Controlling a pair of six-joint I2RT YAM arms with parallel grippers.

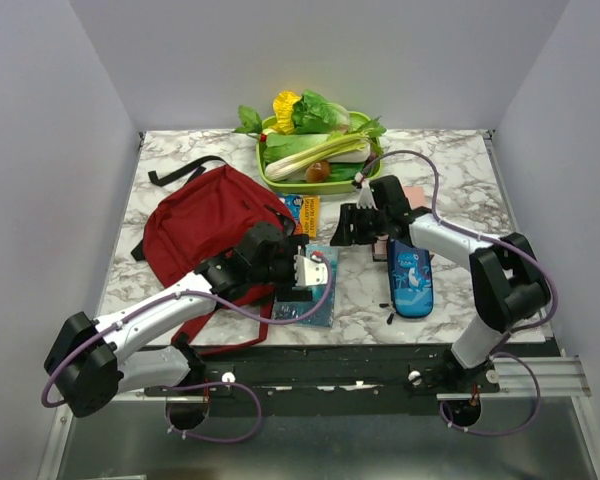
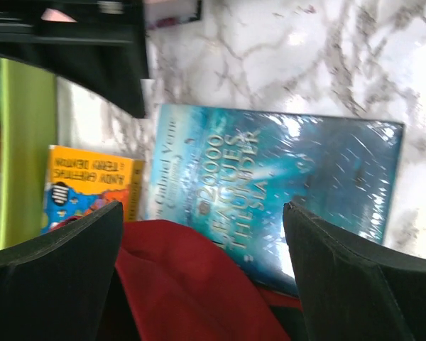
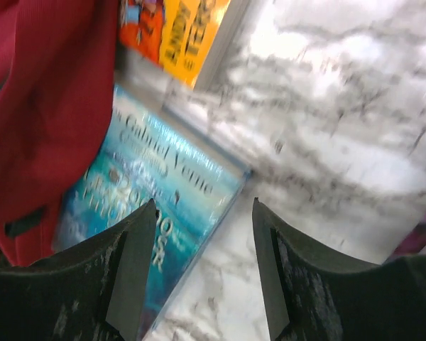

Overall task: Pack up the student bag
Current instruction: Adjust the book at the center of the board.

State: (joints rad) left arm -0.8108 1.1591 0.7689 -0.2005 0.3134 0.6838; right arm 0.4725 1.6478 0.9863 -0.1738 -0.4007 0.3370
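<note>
Marble table (image 1: 520,200) bears the student bag (image 1: 205,225) beside a blue book (image 1: 305,300); left claw (image 2: 202,207) and right claw (image 3: 204,202) hover released.

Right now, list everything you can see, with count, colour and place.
student bag: one, dark red, left of centre
blue book: one, blue, flat by bag's right edge
yellow book: one, yellow-orange, between bag and tray
tray: one, green, far centre
vegetables: several, mostly green, in tray
pencil case: one, blue, right of centre
pink item: one, pink, partly hidden, beyond pencil case
table: one, white marble, underneath
left gripper: one, black, open over blue book
right gripper: one, black, open near blue book's far corner
</note>
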